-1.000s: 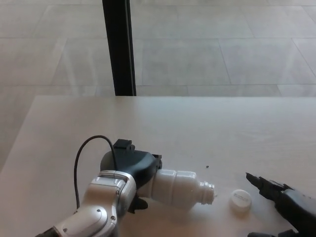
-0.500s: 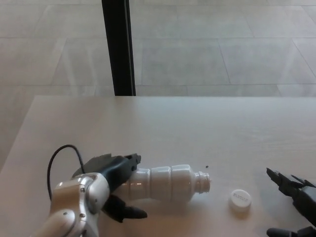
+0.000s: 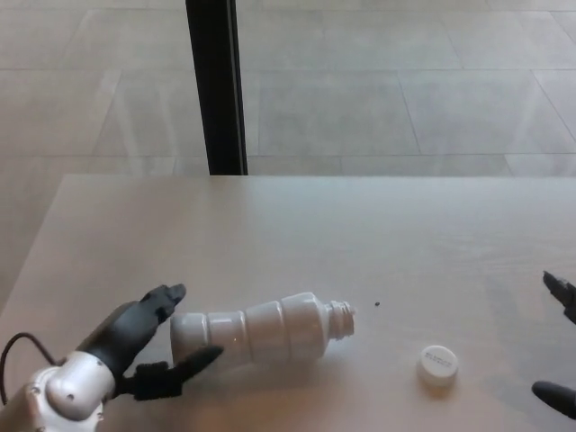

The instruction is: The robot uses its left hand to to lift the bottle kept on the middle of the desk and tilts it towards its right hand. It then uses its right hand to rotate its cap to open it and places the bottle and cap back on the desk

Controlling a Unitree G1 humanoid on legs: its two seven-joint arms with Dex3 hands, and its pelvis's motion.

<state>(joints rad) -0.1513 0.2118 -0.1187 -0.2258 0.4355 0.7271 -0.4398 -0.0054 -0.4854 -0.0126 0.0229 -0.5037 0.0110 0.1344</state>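
A white ribbed bottle (image 3: 256,328) lies on its side on the pale wooden desk (image 3: 297,234), its uncapped neck pointing right. The white cap (image 3: 437,364) rests flat on the desk to the right of the neck, apart from it. My left hand (image 3: 144,346) is open just left of the bottle's base, its fingers spread and off the bottle. Only the black fingertips (image 3: 558,292) of my right hand (image 3: 556,346) show at the picture's right edge, spread apart with nothing between them, well right of the cap.
A black vertical post (image 3: 216,85) stands behind the desk's far edge, over a tiled floor. A small dark speck (image 3: 377,303) lies on the desk near the bottle's neck.
My left hand let go of the bottle and drew back to the lower left. The bottle now lies free on the desk, shifted a little left. My right hand withdrew further right.
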